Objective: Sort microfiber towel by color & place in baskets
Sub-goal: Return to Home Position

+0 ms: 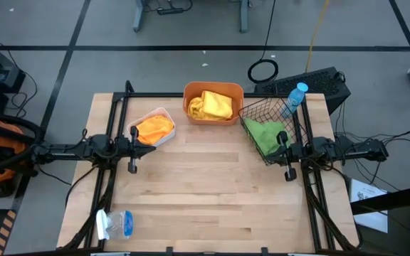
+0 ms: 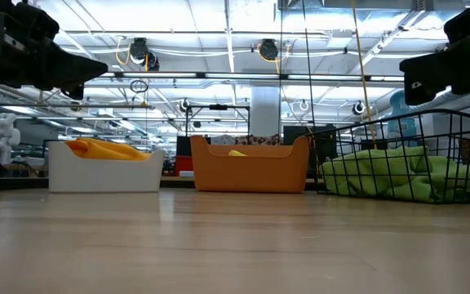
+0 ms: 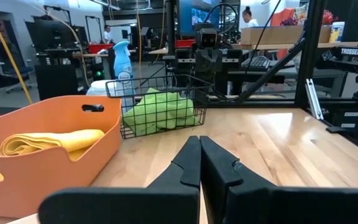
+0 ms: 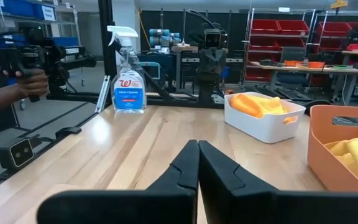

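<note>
Orange tub (image 1: 213, 121) sits mid far edge of the tabletop with the yellow towel (image 1: 212, 105) inside. White tray (image 1: 166, 112) is toward the left edge and holds the orange towel (image 1: 154, 129). Black mesh basket (image 1: 260, 108) at the far-right corner holds the green towel (image 1: 265, 135) (blue-capped bottle (image 1: 295, 97) just beside it). Left gripper (image 3: 199, 143) is at the left edge, right gripper (image 4: 197, 145) at the right edge, both with fingers pressed together.

Three containers stand in a row along the far side of the surface (image 1: 212, 185): the shallow tray (image 1: 165, 112) left, the plastic tub (image 1: 212, 87) in the middle, the wire basket (image 1: 256, 110) right. Each holds a towel (image 1: 154, 129). A bottle (image 1: 296, 96) stands just behind the wire basket. A spray bottle (image 1: 116, 224) stands at the near left corner.
</note>
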Action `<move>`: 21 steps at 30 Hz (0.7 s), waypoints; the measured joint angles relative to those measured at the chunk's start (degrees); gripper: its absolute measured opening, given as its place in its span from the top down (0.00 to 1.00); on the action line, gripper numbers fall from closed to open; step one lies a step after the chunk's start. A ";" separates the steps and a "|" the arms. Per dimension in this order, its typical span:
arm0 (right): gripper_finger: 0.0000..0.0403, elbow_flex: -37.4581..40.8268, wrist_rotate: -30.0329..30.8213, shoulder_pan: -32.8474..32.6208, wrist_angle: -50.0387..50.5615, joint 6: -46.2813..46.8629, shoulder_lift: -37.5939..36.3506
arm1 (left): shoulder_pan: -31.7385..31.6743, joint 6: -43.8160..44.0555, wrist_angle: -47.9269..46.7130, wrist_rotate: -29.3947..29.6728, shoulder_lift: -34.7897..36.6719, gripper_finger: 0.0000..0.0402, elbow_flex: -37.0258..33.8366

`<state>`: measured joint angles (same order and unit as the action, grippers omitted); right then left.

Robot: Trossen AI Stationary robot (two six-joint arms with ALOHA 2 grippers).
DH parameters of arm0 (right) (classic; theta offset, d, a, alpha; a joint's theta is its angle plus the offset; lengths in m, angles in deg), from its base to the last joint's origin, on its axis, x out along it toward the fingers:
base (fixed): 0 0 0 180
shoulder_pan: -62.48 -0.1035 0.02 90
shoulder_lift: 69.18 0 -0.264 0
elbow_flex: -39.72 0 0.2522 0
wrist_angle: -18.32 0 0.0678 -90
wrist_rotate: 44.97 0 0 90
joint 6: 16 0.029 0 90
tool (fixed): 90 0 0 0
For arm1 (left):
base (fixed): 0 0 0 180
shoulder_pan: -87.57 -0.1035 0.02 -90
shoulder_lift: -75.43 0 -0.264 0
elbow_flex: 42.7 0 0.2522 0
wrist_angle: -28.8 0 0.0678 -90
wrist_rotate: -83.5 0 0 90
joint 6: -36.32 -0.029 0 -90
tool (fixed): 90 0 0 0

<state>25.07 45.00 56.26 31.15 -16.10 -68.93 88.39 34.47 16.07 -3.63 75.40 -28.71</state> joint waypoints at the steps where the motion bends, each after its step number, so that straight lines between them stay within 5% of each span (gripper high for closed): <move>1: 1.00 0.00 -0.02 0.00 0.00 -0.03 0.00 | 0.00 0.00 -0.01 0.01 0.00 1.00 0.00; 21: 1.00 0.00 -0.02 0.00 -0.03 0.92 0.00 | -1.32 -0.15 -0.55 -2.44 0.00 1.00 0.00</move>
<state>25.07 44.97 56.26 31.13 -15.18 -68.93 87.07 34.32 15.51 -6.07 75.40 -28.71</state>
